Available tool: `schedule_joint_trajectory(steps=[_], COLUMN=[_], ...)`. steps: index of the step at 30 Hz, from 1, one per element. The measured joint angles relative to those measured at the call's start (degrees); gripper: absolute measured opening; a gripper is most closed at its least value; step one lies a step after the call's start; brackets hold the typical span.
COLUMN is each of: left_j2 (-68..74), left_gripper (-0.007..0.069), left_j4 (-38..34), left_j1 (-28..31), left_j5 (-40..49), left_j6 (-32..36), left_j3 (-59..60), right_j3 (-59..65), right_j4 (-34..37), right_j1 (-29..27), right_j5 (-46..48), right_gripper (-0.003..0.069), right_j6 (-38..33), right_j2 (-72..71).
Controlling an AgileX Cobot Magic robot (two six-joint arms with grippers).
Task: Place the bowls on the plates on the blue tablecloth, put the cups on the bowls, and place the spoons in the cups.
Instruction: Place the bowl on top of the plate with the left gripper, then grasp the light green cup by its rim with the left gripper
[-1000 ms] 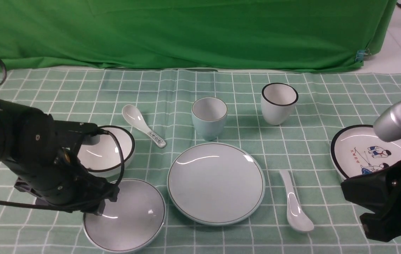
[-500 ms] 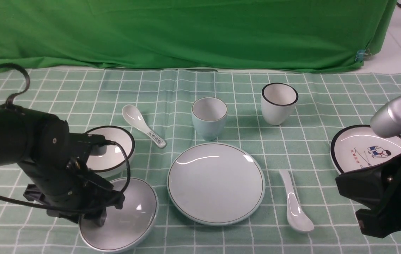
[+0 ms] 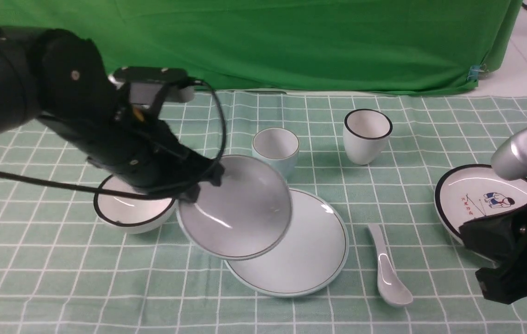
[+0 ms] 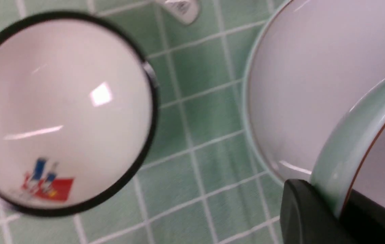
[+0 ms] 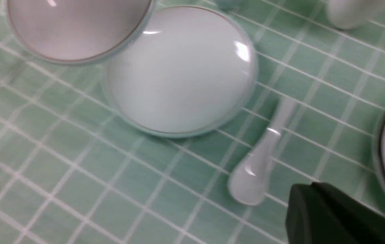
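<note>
My left gripper (image 3: pixel 193 188) is shut on the near rim of the pale blue bowl (image 3: pixel 238 208), which hangs tilted above the left edge of the pale blue plate (image 3: pixel 312 246). In the left wrist view the fingers (image 4: pixel 309 210) pinch that bowl's rim (image 4: pixel 355 145) over the plate (image 4: pixel 297 84). The white black-rimmed bowl (image 3: pixel 133 208) sits left on the blue tablecloth (image 3: pixel 59 278). Behind stand the pale blue cup (image 3: pixel 276 146) and the white cup (image 3: pixel 366 135). The plain spoon (image 3: pixel 388 271) lies right of the plate. My right gripper (image 3: pixel 469 232) is shut and empty over the cartoon plate (image 3: pixel 476 195).
A printed spoon handle tip (image 4: pixel 180 8) shows beyond the white bowl (image 4: pixel 60 112); my left arm hides that spoon in the front view. The green backdrop cloth (image 3: pixel 263 41) closes the far side. The plain spoon (image 5: pixel 256 166) lies well below and to the left of my right fingertips.
My left gripper closed on the pale blue bowl's rim, lifted it off the cloth and carried it up and right to the plate's edge. The right arm barely moved.
</note>
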Motion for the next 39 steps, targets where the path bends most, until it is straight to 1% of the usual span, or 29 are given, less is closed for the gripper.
schedule_joint_trajectory(steps=[1, 2, 4, 6, 7, 9, 13, 17, 18, 20, 22, 23, 26, 29, 32, 34, 39], left_j2=[1.9, 2.2, 6.4, 11.0, 11.0, 16.6, 20.7, 21.5, 21.5, 21.5, 21.2, 21.1, 20.0, 20.3, 22.0, 24.7, 31.4], left_gripper=[0.0023, 0.0022, 0.0022, 0.0022, 0.0022, 0.0022, 0.0022, 0.0041, 0.0052, 0.011, 0.0202, 0.0218, 0.0338, 0.0414, 0.0442, 0.0453, 0.0458], left_j4=[-0.5, -0.7, -1.9, -2.6, -2.6, -2.7, -2.3, -2.5, -2.4, -1.8, -0.9, -0.8, 1.5, 4.9, 4.9, 3.2, 1.5], left_j1=[-1.7, -1.9, -3.2, -3.5, -3.5, -3.6, -3.6, -3.6, -3.6, -3.6, -3.6, -3.6, -3.6, -3.3, -2.1, -0.7, 0.9], left_j5=[-1.5, -1.9, -3.6, -4.6, -4.7, -5.3, -5.4, -5.8, -6.1, -6.3, -5.1, -4.8, -2.6, -2.5, -2.9, -3.0, -1.7], left_j6=[-0.5, -0.6, -1.1, -1.1, -1.1, -1.1, -1.1, -1.1, -1.1, -1.1, -1.3, -1.5, -3.6, -7.1, -8.3, -8.6, -8.7], left_j3=[-0.8, -1.1, -2.7, -4.6, -4.8, -6.9, -8.3, -8.8, -8.8, -8.9, -10.0, -10.3, -14.1, -19.7, -24.2, -28.6, -35.3], right_j3=[0.0, 0.0, 0.0, 0.0, 0.0, 0.0, 0.0, 0.0, 0.0, 0.0, 0.0, 0.0, 0.0, 0.0, 0.0, 0.0, 0.0], right_j4=[-4.0, -4.5, -9.8, -12.5, -12.9, -14.0, -14.4, -14.5, -14.5, -14.5, -14.5, -14.5, -14.5, -14.5, -14.5, -14.5, -14.5], right_j1=[0.0, 0.0, 0.0, 0.0, 0.0, 0.0, 0.0, 0.0, 0.0, 0.0, 0.0, 0.0, 0.0, 0.0, 0.0, 0.0, 0.0], right_j5=[2.7, 3.1, 8.6, 12.8, 13.4, 14.8, 14.9, 14.8, 14.6, 14.3, 14.1, 14.1, 14.1, 14.0, 13.9, 13.9, 13.9], right_gripper=[0.0027, 0.0027, 0.0031, 0.0034, 0.0034, 0.0038, 0.0051, 0.0054, 0.0055, 0.0057, 0.0064, 0.0064, 0.0067, 0.0067, 0.0069, 0.0069, 0.0069], right_j6=[3.1, 4.0, 7.3, 9.2, 9.5, 10.1, 10.1, 10.2, 10.2, 10.2, 10.2, 10.2, 10.2, 10.2, 10.2, 10.2, 10.2], right_j2=[0.0, 0.0, 0.0, 0.0, 0.0, 0.0, 0.0, 0.0, 0.0, 0.0, 0.0, 0.0, 0.0, 0.0, 0.0, 0.0, 0.0])
